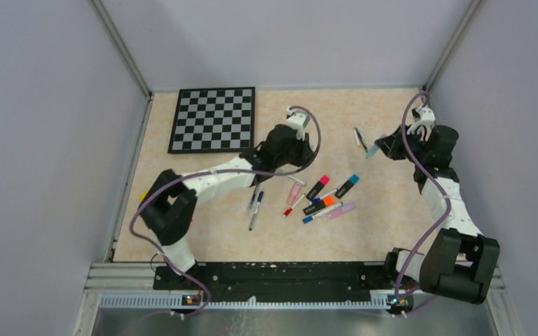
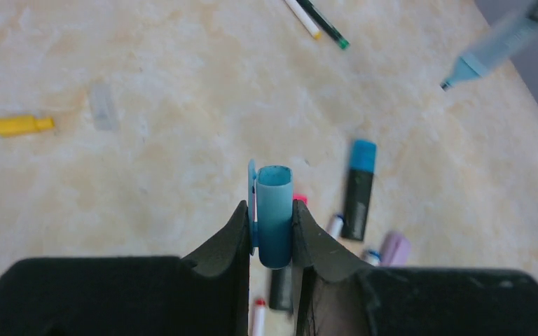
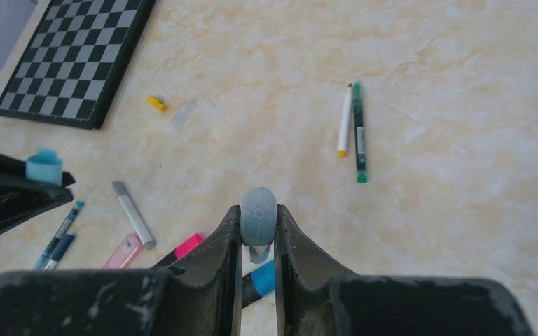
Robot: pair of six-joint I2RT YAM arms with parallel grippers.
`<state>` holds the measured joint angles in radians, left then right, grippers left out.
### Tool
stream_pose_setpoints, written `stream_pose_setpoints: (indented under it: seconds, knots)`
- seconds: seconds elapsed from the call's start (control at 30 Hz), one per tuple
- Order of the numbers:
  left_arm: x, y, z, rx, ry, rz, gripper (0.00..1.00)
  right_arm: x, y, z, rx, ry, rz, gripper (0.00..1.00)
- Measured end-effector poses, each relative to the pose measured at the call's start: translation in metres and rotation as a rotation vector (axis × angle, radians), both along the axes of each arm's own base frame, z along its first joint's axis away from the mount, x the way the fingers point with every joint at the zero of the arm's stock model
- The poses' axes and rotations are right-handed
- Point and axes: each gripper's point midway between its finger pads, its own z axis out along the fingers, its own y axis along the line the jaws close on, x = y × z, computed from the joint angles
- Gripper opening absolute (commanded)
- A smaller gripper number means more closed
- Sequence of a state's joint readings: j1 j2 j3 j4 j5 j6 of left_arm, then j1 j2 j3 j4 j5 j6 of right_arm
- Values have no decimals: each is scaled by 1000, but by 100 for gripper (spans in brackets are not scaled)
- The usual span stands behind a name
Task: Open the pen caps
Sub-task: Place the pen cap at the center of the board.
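Light-blue cap [image 2: 274,217] is clamped between the jaws of the left gripper [image 2: 270,206] at the centre of the left wrist view, raised above the table [image 2: 147,140]. The top view hides this grip behind the arm. The right gripper [image 3: 258,210] is closed on a pen [image 3: 259,199], seen end-on in its own view. The left wrist view shows that pen's bare tip at upper right, well apart from the cap. In the top view, markers [image 1: 326,196] cluster at centre and the chessboard [image 1: 214,119] sits at upper left. Open tabletop separates the grippers, and the right gripper is near the right wall [image 1: 504,105].
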<state>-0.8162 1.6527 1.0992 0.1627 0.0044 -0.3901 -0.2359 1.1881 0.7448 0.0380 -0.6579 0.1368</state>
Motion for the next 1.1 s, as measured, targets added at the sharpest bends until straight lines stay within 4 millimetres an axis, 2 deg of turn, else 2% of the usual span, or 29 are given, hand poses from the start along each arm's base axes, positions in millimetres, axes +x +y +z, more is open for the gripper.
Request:
stream_pose_setpoints:
  seconds: [0.1,0.2,0.4,0.5,0.57,0.77,0.9,1.1]
  knots:
    - [42,-18,-12,70,38,62,0,5,-11,5,-7,-27,-40,0]
    - [73,-31,-30,130,69,97,0,6,-19,5,-4,-32,-72,0]
    - [107,-31,-84,247,146,138,7,7,-21,5,7,-28,-88,0]
    - [117,-23,-106,286,185,155,12,7,-21,7,11,-33,-90,0]
    - [123,-18,-115,302,202,166,19,8,-21,7,14,-35,-90,0]
    - [136,-7,-121,316,217,191,45,8,-21,7,15,-34,-91,0]
    - [138,-6,-120,317,213,195,50,8,-21,7,14,-35,-91,0]
    - [136,-5,-122,329,220,187,51,9,-28,4,-52,-49,-98,0]
